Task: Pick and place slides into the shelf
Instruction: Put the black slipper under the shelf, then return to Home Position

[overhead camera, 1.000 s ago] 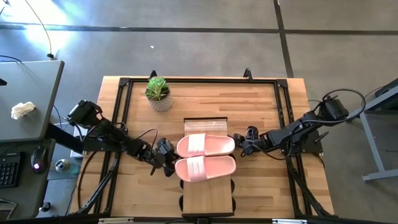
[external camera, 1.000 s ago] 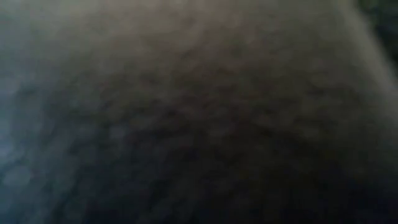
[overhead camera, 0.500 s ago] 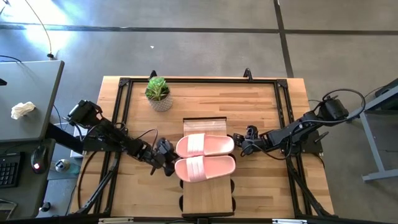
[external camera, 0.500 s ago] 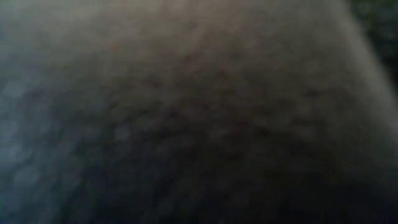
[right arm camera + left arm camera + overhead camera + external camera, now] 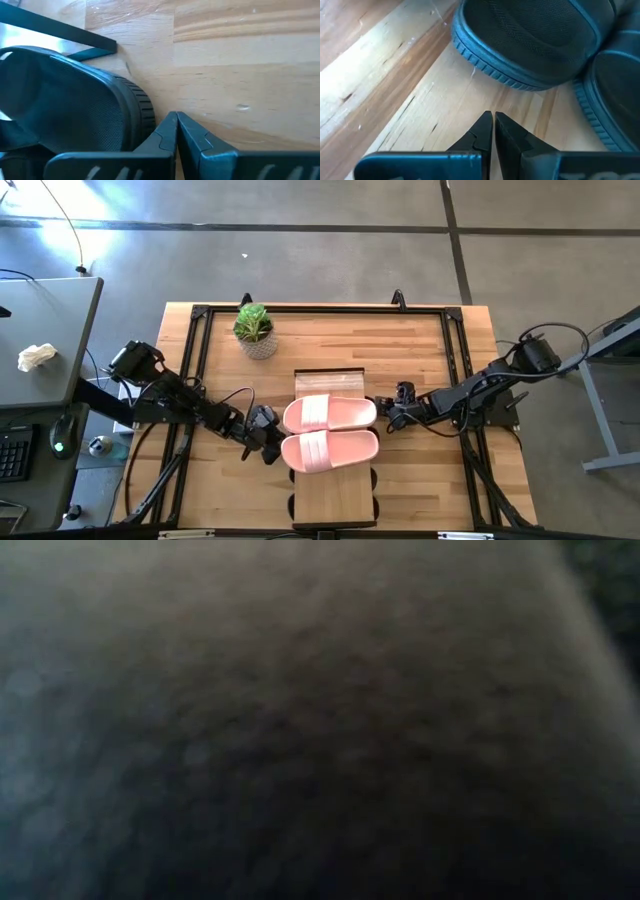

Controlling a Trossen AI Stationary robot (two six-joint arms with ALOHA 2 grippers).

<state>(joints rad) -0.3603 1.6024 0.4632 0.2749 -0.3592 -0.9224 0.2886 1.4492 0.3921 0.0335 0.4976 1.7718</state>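
Your left gripper (image 5: 270,435) is sitting with its fingers pressed together, holding nothing, just beside the near pink slide (image 5: 330,450) on the shelf (image 5: 335,500). Your right gripper (image 5: 385,415), also pinched shut and empty, is resting by the far pink slide (image 5: 330,413). Both slides are lying side by side across the plank, on the table (image 5: 420,340) with a potted plant (image 5: 255,328).

My high camera looks straight down on the whole table (image 5: 420,350) and the floor around it. The low camera shows me only a dark blur, something pressed right against its lens. Each of my 2 wrist cameras sits close above the wood, facing forward past its own fingers at a black slide's ribbed edge (image 5: 520,55) (image 5: 95,115). The tabletop is what the high and wrist views share.
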